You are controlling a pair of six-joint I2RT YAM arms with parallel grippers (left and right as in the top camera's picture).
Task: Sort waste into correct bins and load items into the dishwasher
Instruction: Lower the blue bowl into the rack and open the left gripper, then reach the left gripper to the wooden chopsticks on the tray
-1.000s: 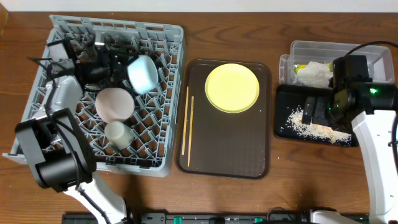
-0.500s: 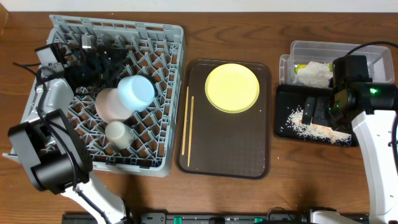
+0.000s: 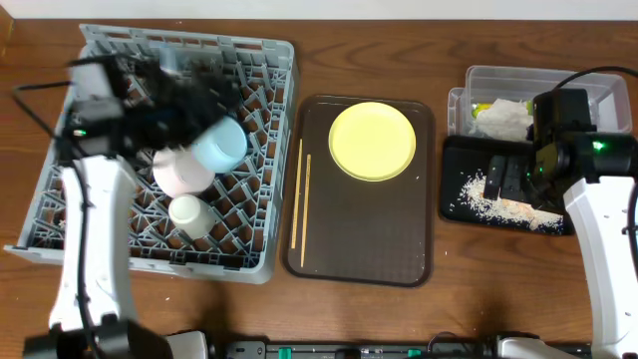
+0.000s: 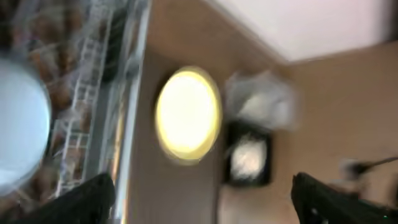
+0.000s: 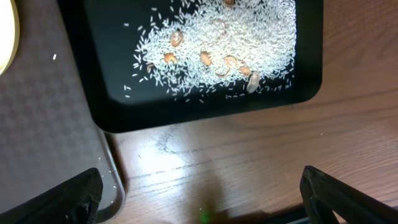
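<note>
The light blue bowl [image 3: 220, 143] lies in the grey dishwasher rack [image 3: 261, 231], leaning against the small white bowl [image 3: 180, 169]. My left gripper [image 3: 194, 100] is blurred just above and behind them; it is open and holds nothing [image 4: 202, 210]. The yellow plate [image 3: 372, 140] and two chopsticks [image 3: 299, 195] rest on the brown tray [image 3: 399, 249]. My right gripper [image 3: 506, 178] hangs open over the black tray [image 3: 454, 160] of rice crumbs [image 5: 214, 43]. A napkin [image 3: 504, 118] and a green-yellow wrapper [image 3: 482, 108] lie in the clear tub [image 3: 558, 80].
A small pale cup [image 3: 187, 213] stands in the rack in front of the bowls. The left wrist view is motion-blurred, showing the blue bowl [image 4: 18, 124] at left and the plate [image 4: 188, 115] in the middle. Bare wood lies between the trays.
My left gripper opened and let go of the light blue bowl, which dropped into the rack beside the white bowl. The left arm then swung up and away. The right arm stayed still.
</note>
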